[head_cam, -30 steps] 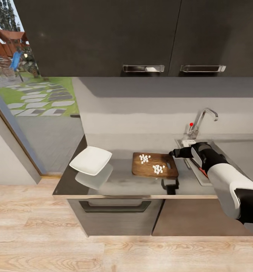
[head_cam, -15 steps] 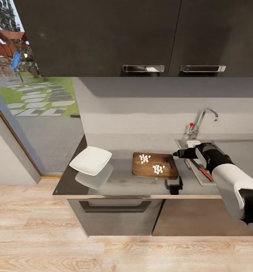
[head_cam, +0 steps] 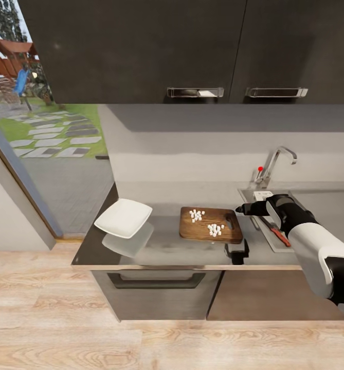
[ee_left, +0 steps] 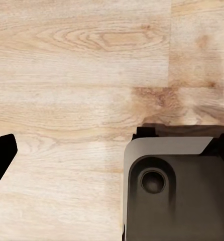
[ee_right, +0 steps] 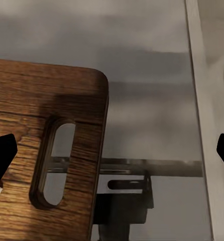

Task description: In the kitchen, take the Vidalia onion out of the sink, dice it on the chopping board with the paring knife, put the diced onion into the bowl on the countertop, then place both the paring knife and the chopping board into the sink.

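My R gripper (head_cam: pixel 239 209): wide open, empty, at board's (head_cam: pixel 211 225) 3 o'clock edge. Knife (head_cam: pixel 274 231) in sink (head_cam: pixel 274 245). L gripper: open, empty.

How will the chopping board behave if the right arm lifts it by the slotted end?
The chopping board looks rigid wood, so it shouldn't flex. Lifted by one end it would probably tilt, and the loose diced onion would likely slide off. It lies flat on the glossy countertop, so may skid if pushed.

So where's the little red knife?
In the head view the knife lies at the sink's near edge, right of the board, just below the right gripper.
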You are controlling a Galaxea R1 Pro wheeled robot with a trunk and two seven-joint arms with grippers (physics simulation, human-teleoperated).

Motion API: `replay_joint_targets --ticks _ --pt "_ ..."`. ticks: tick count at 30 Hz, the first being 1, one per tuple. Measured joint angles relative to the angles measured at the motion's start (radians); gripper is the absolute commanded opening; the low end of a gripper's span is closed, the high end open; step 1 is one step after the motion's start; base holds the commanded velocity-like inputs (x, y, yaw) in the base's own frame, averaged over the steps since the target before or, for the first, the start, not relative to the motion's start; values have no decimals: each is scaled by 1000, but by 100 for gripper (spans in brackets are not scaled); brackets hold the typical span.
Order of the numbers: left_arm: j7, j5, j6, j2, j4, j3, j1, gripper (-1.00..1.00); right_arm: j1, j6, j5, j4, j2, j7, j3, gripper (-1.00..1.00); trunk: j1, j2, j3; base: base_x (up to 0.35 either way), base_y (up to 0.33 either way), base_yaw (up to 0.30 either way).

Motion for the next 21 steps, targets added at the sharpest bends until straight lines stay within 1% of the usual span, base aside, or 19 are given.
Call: replay_joint_targets --ticks 21 --pt "0 0 0 0 0 0 0 100 0 0 0 -1 0 0 0 100 0 0 -27 0 0 0"
